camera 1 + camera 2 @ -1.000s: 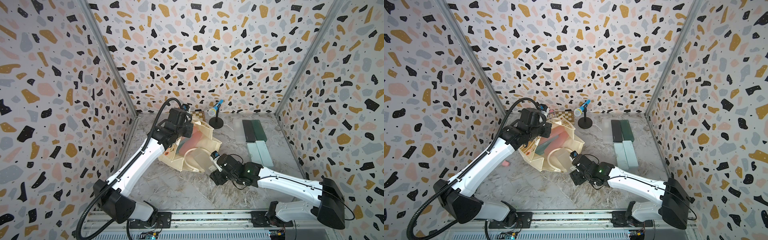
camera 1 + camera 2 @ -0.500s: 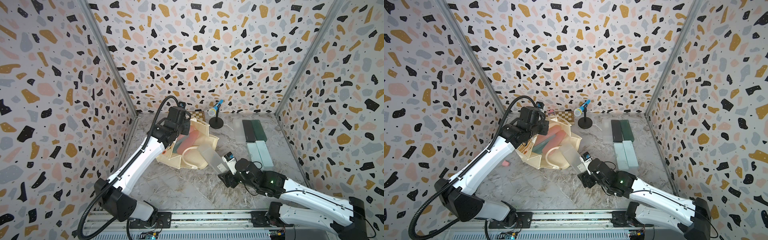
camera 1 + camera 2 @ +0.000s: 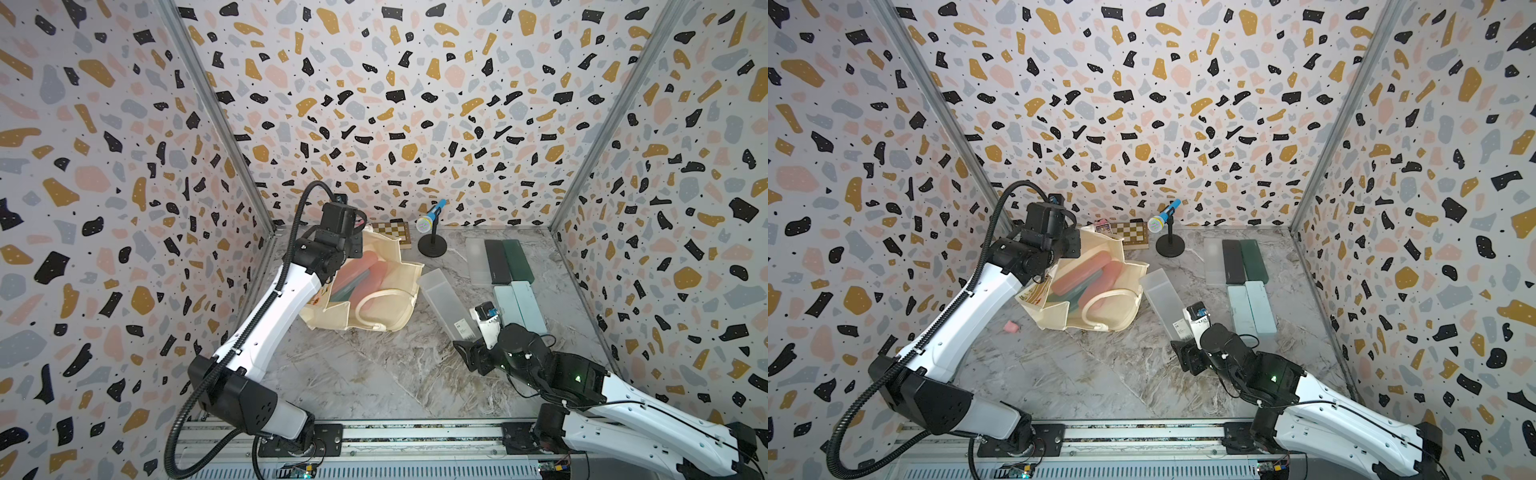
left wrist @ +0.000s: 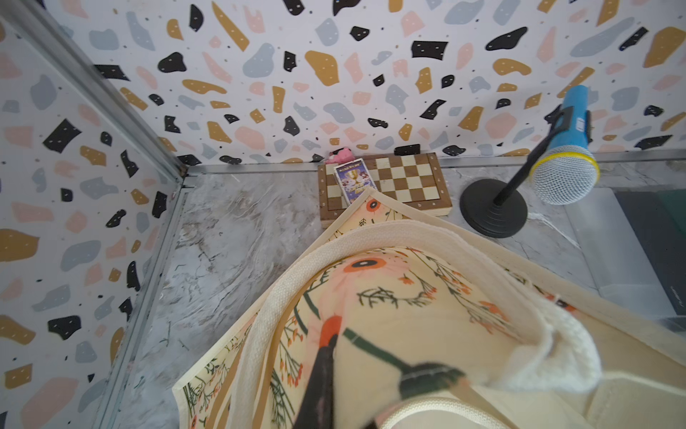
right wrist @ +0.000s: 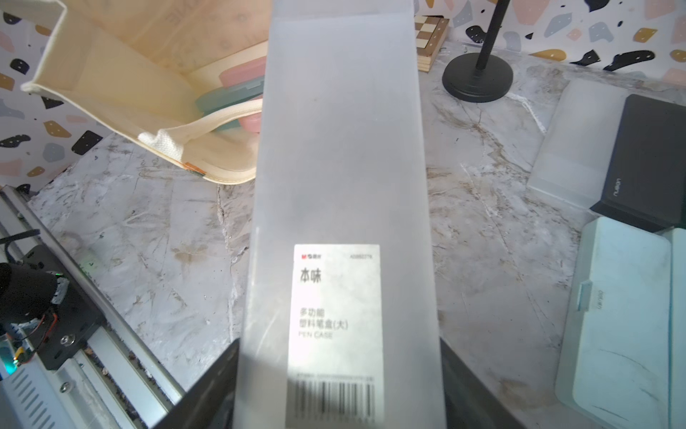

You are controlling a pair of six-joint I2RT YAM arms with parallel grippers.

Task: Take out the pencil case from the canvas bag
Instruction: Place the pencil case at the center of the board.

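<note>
right hand [image 5: 339, 393] grips pencil case [image 3: 442, 301] | left hand [image 4: 371, 375] pinches canvas bag [image 3: 405, 274]

The canvas bag [image 4: 408, 297] is cream, printed with orange flowers and green stems. The pencil case [image 5: 341, 148] is frosted clear, its label white with a black barcode. Inside the bag show pink cases [image 5: 243, 72] and a teal case [image 5: 222, 98]. At far right lie a black case [image 3: 496, 262], a dark green case [image 3: 517, 259] and pale mint cases [image 3: 519, 307]. The chessboard [image 4: 404, 182] is checked brown and cream; the surface [image 3: 374, 374] is grey-veined marble.

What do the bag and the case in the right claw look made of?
The canvas bag: matte, woven cream cloth; the weave shows on its handle. The pencil case in the right claw: probably frosted, translucent plastic, with straight edges and a printed label.
</note>
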